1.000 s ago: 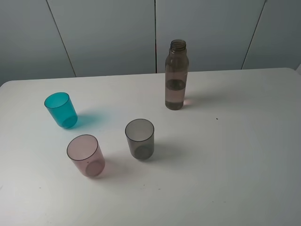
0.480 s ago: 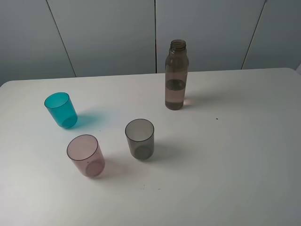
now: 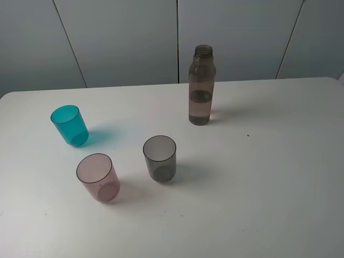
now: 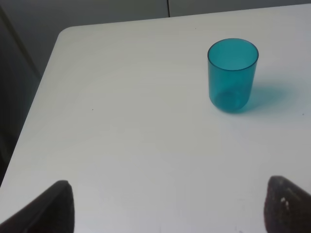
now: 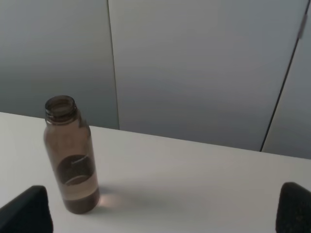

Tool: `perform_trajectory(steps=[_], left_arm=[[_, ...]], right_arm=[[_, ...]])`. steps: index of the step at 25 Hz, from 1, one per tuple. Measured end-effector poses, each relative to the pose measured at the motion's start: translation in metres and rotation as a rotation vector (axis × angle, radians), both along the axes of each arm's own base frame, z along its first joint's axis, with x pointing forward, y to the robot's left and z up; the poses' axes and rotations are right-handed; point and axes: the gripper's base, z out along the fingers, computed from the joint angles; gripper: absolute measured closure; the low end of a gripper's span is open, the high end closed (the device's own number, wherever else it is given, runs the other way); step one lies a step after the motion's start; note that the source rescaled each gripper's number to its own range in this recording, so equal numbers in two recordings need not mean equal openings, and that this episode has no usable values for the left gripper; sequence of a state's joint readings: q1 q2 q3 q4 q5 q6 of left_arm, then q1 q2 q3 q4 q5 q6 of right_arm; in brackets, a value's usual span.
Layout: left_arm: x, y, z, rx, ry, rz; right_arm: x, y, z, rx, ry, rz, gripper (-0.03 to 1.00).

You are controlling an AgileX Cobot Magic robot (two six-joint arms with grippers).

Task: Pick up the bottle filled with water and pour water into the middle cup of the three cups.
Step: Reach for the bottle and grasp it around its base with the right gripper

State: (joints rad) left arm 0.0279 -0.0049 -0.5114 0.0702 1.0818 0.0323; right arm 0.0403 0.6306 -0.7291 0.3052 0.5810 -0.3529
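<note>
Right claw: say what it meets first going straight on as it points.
Probably nothing soon: ahead of the open right claw lies only bare table, then the grey wall. The bottle stands off that line, before one fingertip; depth is unclear.

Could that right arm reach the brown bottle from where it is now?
Probably yes: the bottle stands upright and alone, the right pincer faces it open, and nothing lies between them.

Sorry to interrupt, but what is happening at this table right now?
Nothing is held yet. The bottle stands upright on the white table, partly filled, apart from the teal cup, pink cup and grey cup. The right end effector is open and faces the bottle; the left end effector is open and faces the teal cup.
</note>
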Motion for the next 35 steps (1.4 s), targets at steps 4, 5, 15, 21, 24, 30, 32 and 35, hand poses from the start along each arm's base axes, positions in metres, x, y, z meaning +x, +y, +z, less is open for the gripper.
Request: perform_trajectory(steps=[4, 5, 15, 21, 24, 30, 32, 35], left_arm=[[0.000, 0.000, 0.000, 0.000, 0.000, 0.000], [0.000, 0.000, 0.000, 0.000, 0.000, 0.000], [0.000, 0.000, 0.000, 0.000, 0.000, 0.000], [0.000, 0.000, 0.000, 0.000, 0.000, 0.000], [0.000, 0.000, 0.000, 0.000, 0.000, 0.000], [0.000, 0.000, 0.000, 0.000, 0.000, 0.000], [0.000, 0.000, 0.000, 0.000, 0.000, 0.000], [0.000, 0.000, 0.000, 0.000, 0.000, 0.000]], right_arm=[[0.035, 0.004, -0.014, -0.055, 0.063, 0.040, -0.03], [0.043, 0.006, -0.019, -0.066, 0.087, 0.060, -0.03], [0.094, 0.065, -0.068, -0.148, 0.217, 0.294, -0.03], [0.125, 0.096, -0.109, -0.189, 0.240, 0.325, -0.03], [0.139, 0.106, -0.131, -0.209, 0.249, 0.318, -0.03], [0.158, 0.112, -0.173, -0.198, 0.315, 0.257, -0.03], [0.162, 0.113, -0.184, -0.188, 0.327, 0.238, -0.03], [0.163, 0.113, -0.198, -0.177, 0.340, 0.225, -0.03]])
